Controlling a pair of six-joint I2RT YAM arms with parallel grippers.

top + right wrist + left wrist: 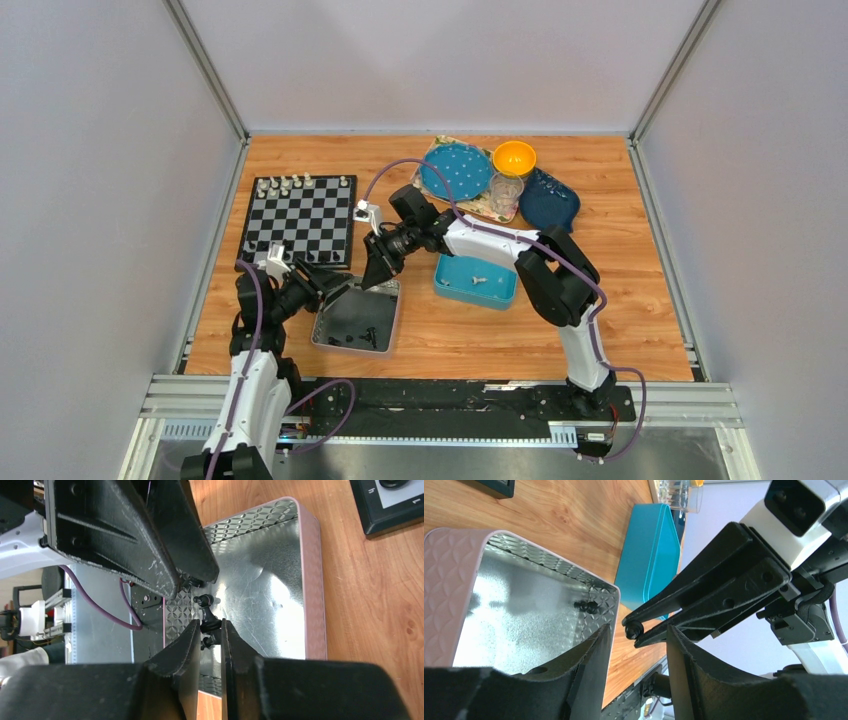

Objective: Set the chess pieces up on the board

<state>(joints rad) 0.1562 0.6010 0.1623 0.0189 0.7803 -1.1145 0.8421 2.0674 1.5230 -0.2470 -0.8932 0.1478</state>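
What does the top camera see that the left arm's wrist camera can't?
Only the top camera shows the whole board, the cream-white pieces lined up on its far row, and the orange bowl. Only the left wrist camera shows the tiny black piece pinched by the right gripper. Both show the silver tray and the blue tray.
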